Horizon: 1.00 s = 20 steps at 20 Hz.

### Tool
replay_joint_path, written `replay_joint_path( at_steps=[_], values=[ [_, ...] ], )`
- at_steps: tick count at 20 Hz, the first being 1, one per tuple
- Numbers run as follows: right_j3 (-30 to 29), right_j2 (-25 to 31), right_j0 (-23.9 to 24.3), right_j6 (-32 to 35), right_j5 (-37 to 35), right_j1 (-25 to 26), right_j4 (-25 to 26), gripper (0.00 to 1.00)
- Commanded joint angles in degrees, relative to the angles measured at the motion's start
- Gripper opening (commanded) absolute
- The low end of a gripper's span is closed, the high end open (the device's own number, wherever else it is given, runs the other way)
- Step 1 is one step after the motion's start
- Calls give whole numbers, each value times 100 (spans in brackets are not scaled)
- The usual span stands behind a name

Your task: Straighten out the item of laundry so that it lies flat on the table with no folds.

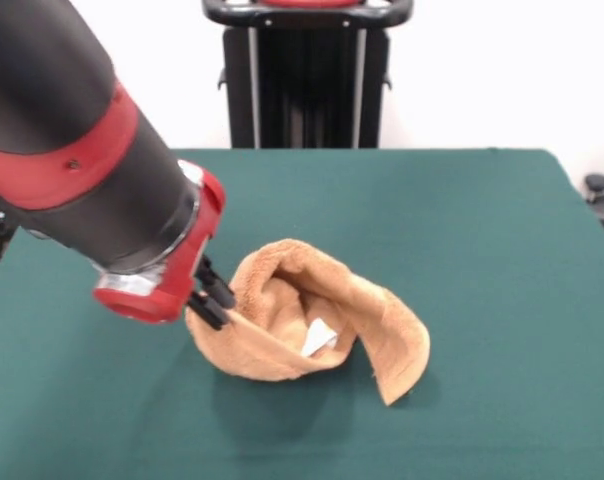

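Orange-tan towel [312,325] lies crumpled in a cupped heap on the green table [482,250] just below frame centre, white tag [319,338] showing inside, while the red-and-black arm [92,170] from the upper left has its gripper [214,295] closed on the towel's left edge, a black stand [304,75] at top centre.

My arm [72,150] enters from the upper left of the front view and slopes down toward the lower right, its thick black link ringed by a red band. A red collar with a silver rim ends the wrist [167,265]. From it my gripper [214,297] projects, short and black. The fingers [222,292] lie close together at the edge of the towel [312,320], pinching a fold of it well above the bench [482,220].
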State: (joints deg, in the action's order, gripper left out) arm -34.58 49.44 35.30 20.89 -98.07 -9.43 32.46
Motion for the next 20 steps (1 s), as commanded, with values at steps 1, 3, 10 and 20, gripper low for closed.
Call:
replay_joint_path(
  at_steps=[1,3,10,20],
  values=[
    [428,140,-108,-1619,13,-44,409,0],
    [541,151,-136,-1606,-48,-38,439,0],
    [555,149,-128,-1677,-98,-151,346,0],
    [633,263,-45,-1707,-262,-223,182,0]
  ],
)
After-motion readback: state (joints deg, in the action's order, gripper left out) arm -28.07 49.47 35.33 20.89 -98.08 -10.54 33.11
